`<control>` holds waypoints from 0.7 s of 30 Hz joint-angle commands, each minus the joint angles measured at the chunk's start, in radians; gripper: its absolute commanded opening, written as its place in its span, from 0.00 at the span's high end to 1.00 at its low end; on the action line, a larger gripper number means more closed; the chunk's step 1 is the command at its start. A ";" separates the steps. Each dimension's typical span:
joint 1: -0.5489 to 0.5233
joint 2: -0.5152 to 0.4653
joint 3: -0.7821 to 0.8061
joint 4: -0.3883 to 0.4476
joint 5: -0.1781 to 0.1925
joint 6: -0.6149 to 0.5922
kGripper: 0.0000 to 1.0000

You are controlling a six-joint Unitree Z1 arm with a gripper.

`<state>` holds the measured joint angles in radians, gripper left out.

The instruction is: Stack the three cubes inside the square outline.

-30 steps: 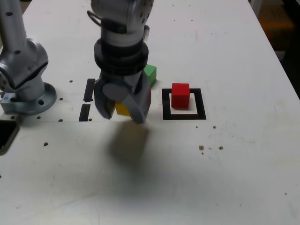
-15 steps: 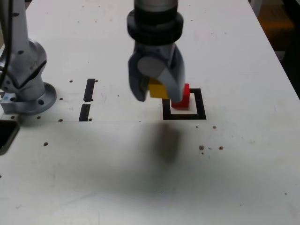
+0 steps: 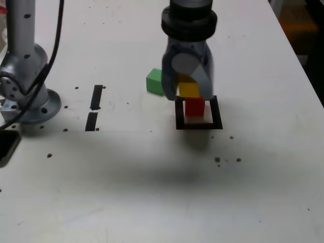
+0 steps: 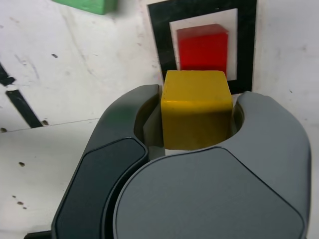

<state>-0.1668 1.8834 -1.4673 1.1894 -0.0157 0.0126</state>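
Bright, even overhead light; soft shadow on the table; wrist view slightly blurred.

Yellow cube above red cube inside square outline; green cube outside.

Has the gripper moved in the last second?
Yes. The gripper, shut on the yellow cube, went toward the exterior view's right, from beside the black strips to above the square outline.

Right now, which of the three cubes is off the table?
The yellow cube, clamped in the gripper above the red cube. The red one sits inside the square outline; the green cube rests outside it.
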 commanded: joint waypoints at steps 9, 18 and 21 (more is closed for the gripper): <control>0.015 0.034 -0.024 -0.004 -0.002 0.014 0.82; 0.046 0.048 -0.026 -0.004 0.000 0.033 0.82; 0.053 0.054 -0.030 -0.005 0.000 0.037 0.82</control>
<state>-0.1172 1.9324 -1.4913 1.1859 -0.0164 0.0471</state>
